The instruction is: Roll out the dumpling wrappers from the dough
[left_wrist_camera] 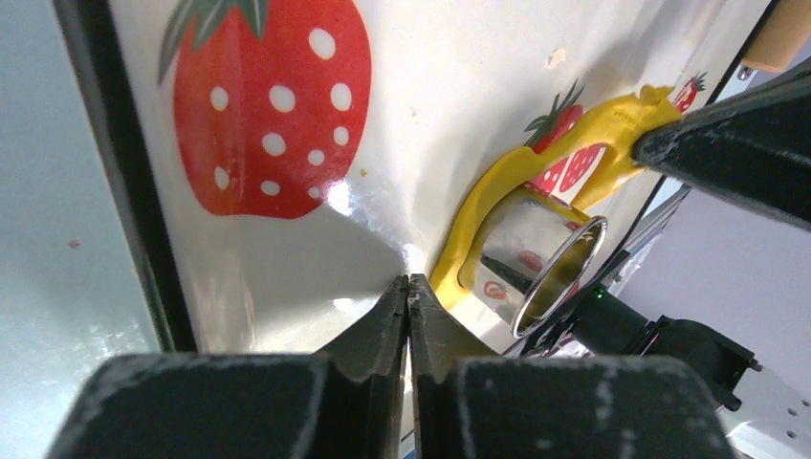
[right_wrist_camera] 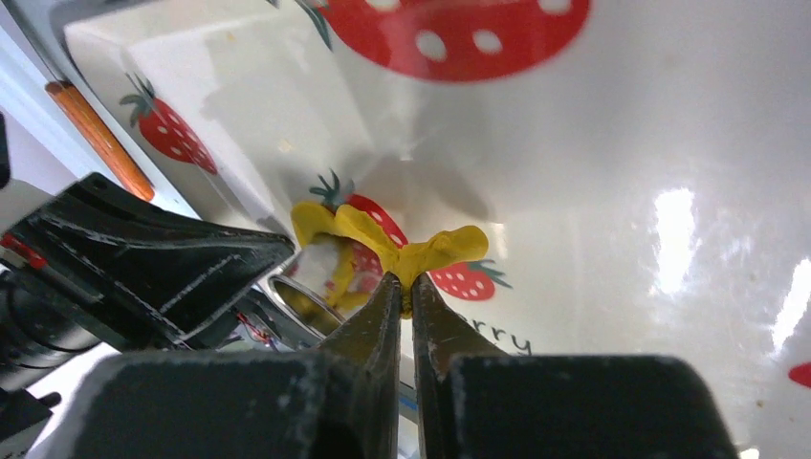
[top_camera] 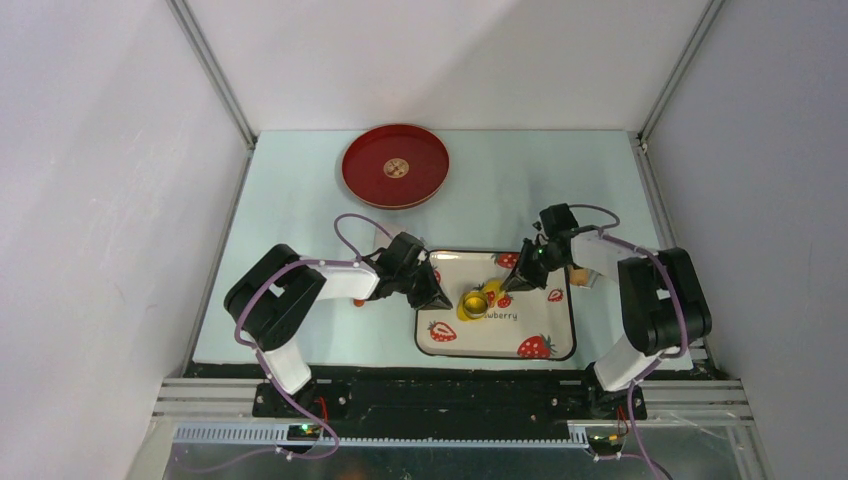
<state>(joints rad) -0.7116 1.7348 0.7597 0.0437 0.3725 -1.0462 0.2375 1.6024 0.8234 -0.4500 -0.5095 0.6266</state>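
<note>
Black-and-white arms (top_camera: pixel 275 295), purple cables (top_camera: pixel 352 216), matte black claws (top_camera: pixel 445 302)

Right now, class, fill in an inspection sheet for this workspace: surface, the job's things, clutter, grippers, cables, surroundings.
Surface: pale table carrying a strawberry-print tray.
Job's things: yellow dough lies on the tray with a metal ring cutter sitting on it; no finished round discs seen.
Clutter: red plate at the far left, a gold-brown emblem at its centre; orange stick beside the tray.
Grippers: left gripper shut, holding nothing, tips down at the tray; right gripper shut on an edge of the dough.
Cables: purple cable looped along each arm, off the tray.
Surroundings: plain white walls on three sides.
</note>
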